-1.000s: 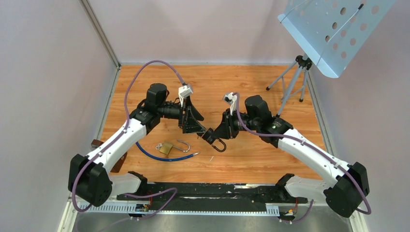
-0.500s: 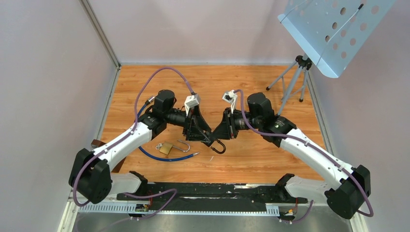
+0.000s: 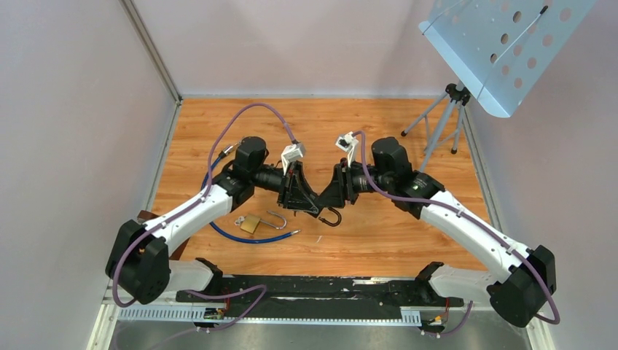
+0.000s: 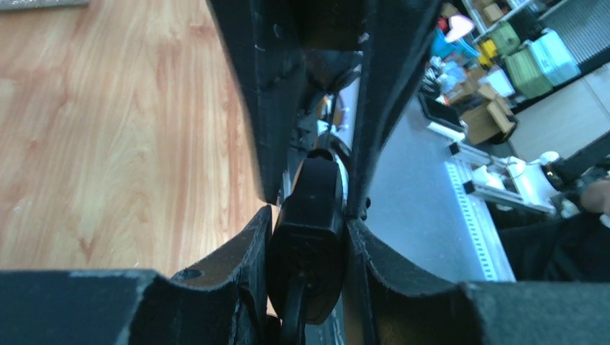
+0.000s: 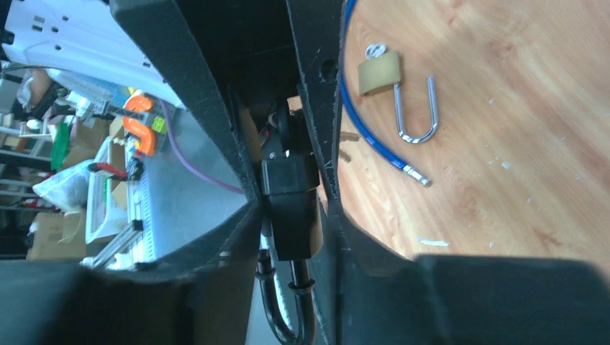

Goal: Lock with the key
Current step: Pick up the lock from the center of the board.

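A black padlock [image 3: 333,216] hangs above the table's middle, its curved shackle [image 5: 285,305] pointing toward the near edge. My right gripper [image 3: 331,200] is opening around the padlock's body [image 5: 291,208] from the right. My left gripper [image 3: 313,205] comes in from the left, and both its pads press the same black body [image 4: 309,237]. No key shows in the black padlock; that end is hidden between the fingers. On the wood lies a brass padlock [image 3: 250,223] with an open silver shackle [image 5: 417,108] and a small silver key-like piece [image 5: 374,50] at its end.
A blue cable [image 3: 248,237] curves on the table round the brass padlock. A music stand [image 3: 503,44] on a tripod [image 3: 441,127] stands at the back right. A brown object [image 3: 146,216] sits at the left edge. Grey walls close both sides.
My left arm has moved right to the black padlock and its jaws have closed from wide open onto the body. The right gripper has risen slightly, opening around the padlock.
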